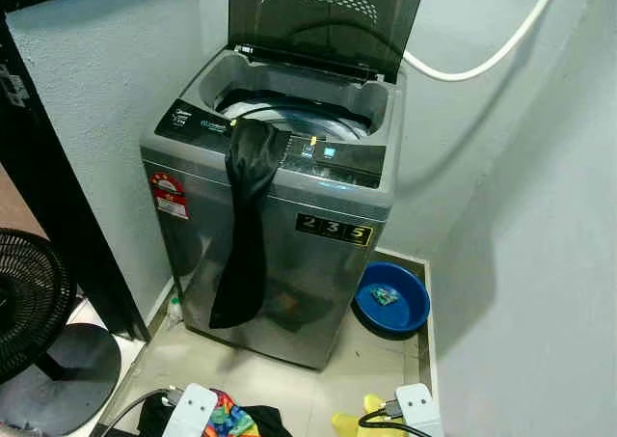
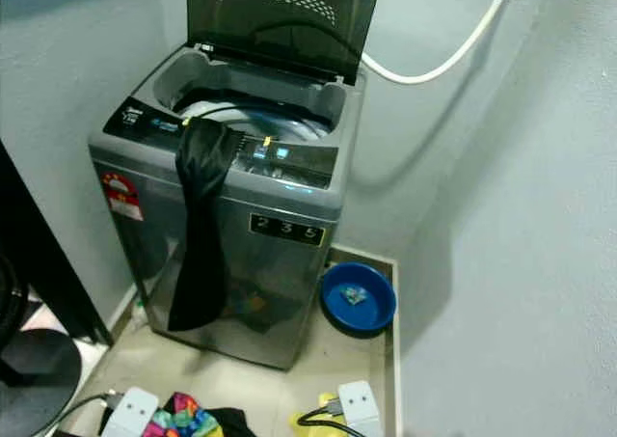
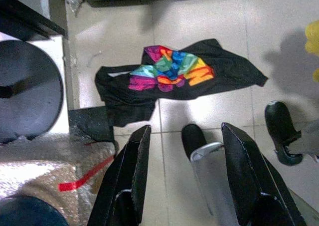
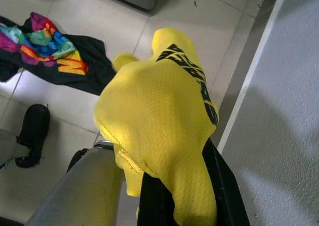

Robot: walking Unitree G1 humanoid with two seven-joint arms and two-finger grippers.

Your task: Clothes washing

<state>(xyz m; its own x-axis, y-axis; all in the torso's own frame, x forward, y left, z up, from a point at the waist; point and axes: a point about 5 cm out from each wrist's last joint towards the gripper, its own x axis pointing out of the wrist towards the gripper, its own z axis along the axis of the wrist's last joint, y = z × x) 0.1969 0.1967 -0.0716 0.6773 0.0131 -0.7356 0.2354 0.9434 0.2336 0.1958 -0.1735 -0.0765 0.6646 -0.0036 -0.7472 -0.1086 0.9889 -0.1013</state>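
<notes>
A grey top-loading washing machine (image 1: 318,263) stands ahead with its lid (image 1: 328,22) raised. A long black garment (image 1: 246,234) hangs from the drum over the front panel. On the floor tiles lies a black shirt with a rainbow print (image 3: 172,71), just beyond my left gripper (image 3: 185,128), which is open with nothing between its fingers. My right gripper (image 4: 179,186) is shut on a yellow mesh garment (image 4: 159,116) with black lettering, held low beside the right wall; the cloth hides the fingertips.
A blue basin (image 1: 410,307) with a small item in it sits on the floor right of the machine. A black fan (image 1: 29,302) and its round base stand at the left. A white hose (image 1: 482,66) runs along the wall. The right wall is close.
</notes>
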